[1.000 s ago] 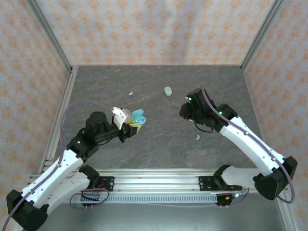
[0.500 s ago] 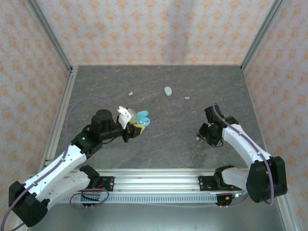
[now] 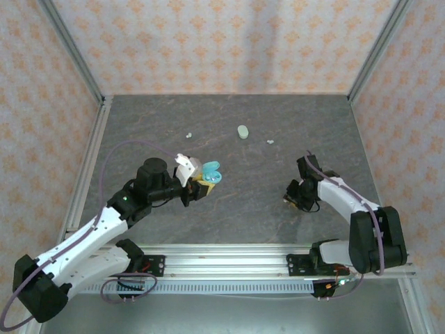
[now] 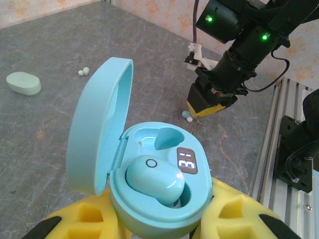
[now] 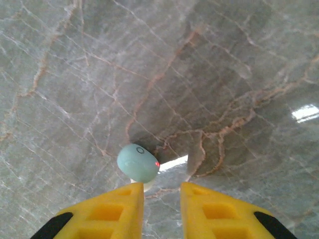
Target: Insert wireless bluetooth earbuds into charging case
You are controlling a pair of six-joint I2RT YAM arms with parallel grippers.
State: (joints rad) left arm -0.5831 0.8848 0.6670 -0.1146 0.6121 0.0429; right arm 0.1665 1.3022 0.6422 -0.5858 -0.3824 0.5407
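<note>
So the left gripper (image 3: 198,185) is clamped on the open case (image 4: 114,149), one seated bud (image 4: 154,181) inside, well apart from the right arm (image 3: 341,198). The right gripper (image 5: 162,193) is down at the table (image 5: 224,74), fingers a sliver apart and empty. The loose bud (image 5: 138,163) lies just ahead, off one fingertip rather than centred on the gap.

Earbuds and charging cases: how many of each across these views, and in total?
Charging cases: 2 (blue case, whitish-green case)
Earbuds: 4 (seated blue earbud, loose blue earbud, 2 pale earbuds)
Total: 6
</note>
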